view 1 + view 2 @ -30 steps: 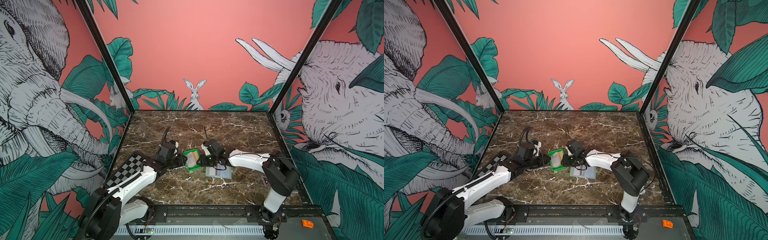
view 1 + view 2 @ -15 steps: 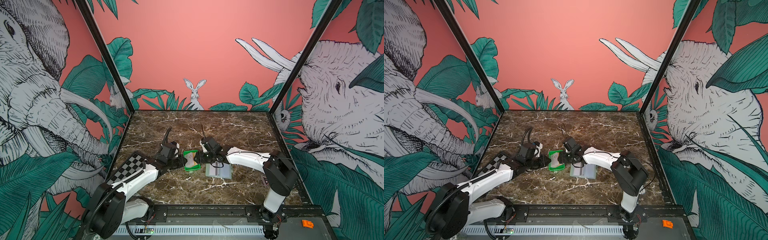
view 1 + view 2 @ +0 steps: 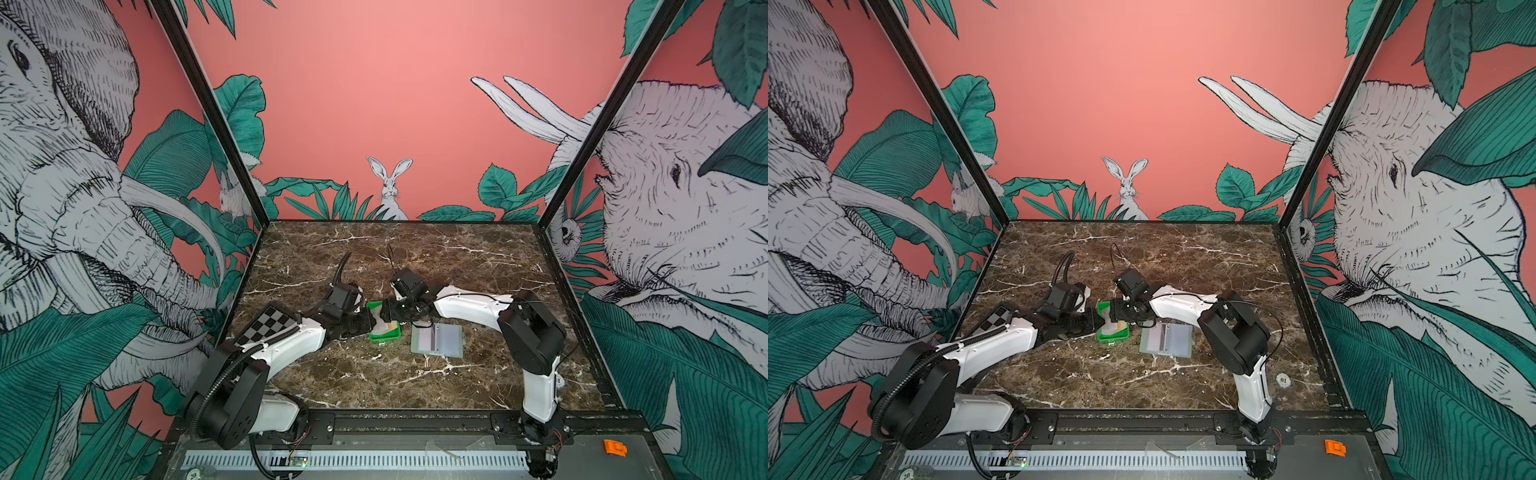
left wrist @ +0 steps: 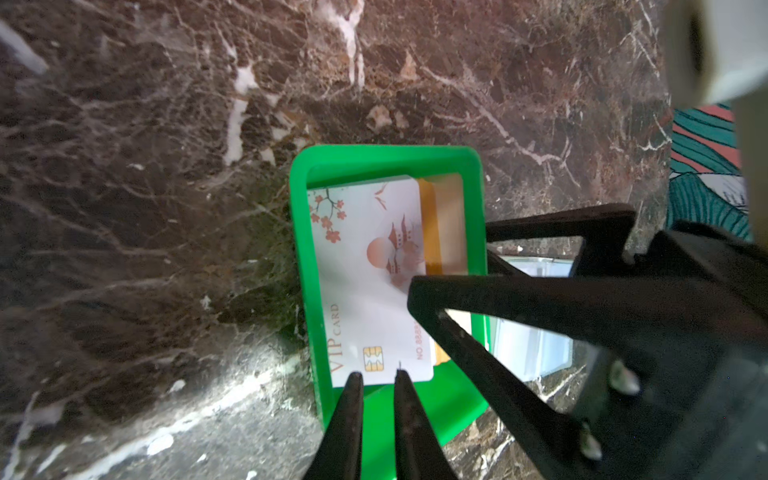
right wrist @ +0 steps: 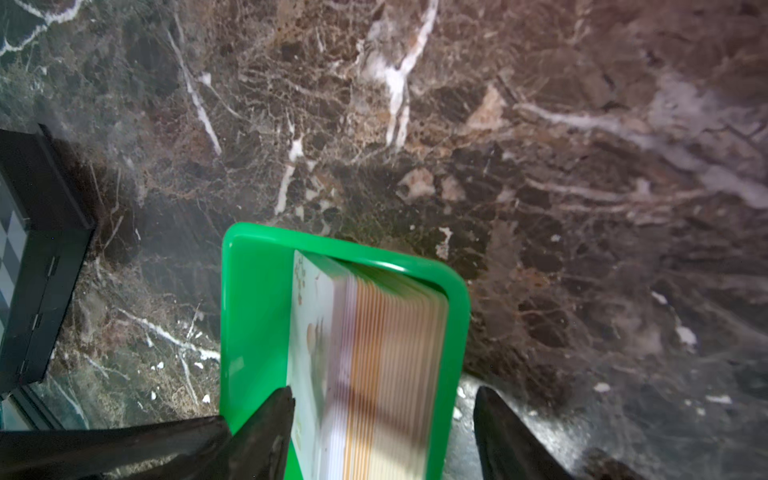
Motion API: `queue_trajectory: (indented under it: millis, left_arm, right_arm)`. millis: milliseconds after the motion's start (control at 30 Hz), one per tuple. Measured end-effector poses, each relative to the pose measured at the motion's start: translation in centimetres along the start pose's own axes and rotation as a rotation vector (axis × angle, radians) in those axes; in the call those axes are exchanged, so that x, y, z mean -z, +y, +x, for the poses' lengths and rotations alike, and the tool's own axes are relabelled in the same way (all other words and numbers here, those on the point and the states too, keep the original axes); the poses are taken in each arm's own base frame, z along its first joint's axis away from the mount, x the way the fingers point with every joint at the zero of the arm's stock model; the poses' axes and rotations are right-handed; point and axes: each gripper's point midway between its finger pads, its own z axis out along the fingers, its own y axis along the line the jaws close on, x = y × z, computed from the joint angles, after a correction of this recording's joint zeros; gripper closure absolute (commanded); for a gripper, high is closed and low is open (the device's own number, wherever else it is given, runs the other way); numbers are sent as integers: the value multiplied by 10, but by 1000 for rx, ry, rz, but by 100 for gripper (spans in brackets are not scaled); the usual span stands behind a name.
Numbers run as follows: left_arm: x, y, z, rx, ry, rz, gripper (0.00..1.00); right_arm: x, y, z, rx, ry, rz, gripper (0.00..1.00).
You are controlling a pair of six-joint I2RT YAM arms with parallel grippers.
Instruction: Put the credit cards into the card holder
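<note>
Right now your credit cards (image 4: pixel 365 291) sit as a stack in the bright green tray (image 4: pixel 300 249). The white VIP card is on the outside and the tan-orange edges of the rest show beside it. The stack looks tipped rather than flat, which helps you, because it offers the outer card's short edge apart from the pack.

Your left gripper (image 4: pixel 377 376) has its fingers drawn almost together, with only a sliver of tray green between them. The tips are at that short edge, beside the chip. Nothing shows between them, so I read this as bracing or nudging the card rather than pinching it (whether the tips truly touch it, the wrist view doesn't settle).

Your right gripper (image 5: pixel 382 390) stands wide open and holds nothing. One finger is inside the tray just beside the outer card's face, and its mate is outside the tray's far wall, so the jaws straddle stack and wall together. My guess is that it is placed to take the outer card while the left steadies it.

The card holder (image 3: pixel 437 340) lies opened flat on the marble tabletop (image 3: pixel 374 386), just beside the tray on the right arm's side. It is near, so a lifted card has little way to travel. Whether any sleeve is already filled is too small to tell.
</note>
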Motion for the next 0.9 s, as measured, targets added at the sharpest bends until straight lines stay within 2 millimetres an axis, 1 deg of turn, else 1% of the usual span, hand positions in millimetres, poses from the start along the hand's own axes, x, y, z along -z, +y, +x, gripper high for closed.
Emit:
queue_trajectory:
  millis: [233, 500, 900]
  left_arm:
    - [-6, 3, 0, 2, 6, -9, 83]
    - [-8, 1, -3, 0, -3, 2, 83]
    - [-8, -4, -9, 2, -27, 23, 83]
  right_arm:
    - [-4, 2, 0, 9, 12, -4, 30]
    - [-7, -2, 1, 20, 28, 18, 36]
    - [-5, -10, -1, 25, 21, 46, 35]
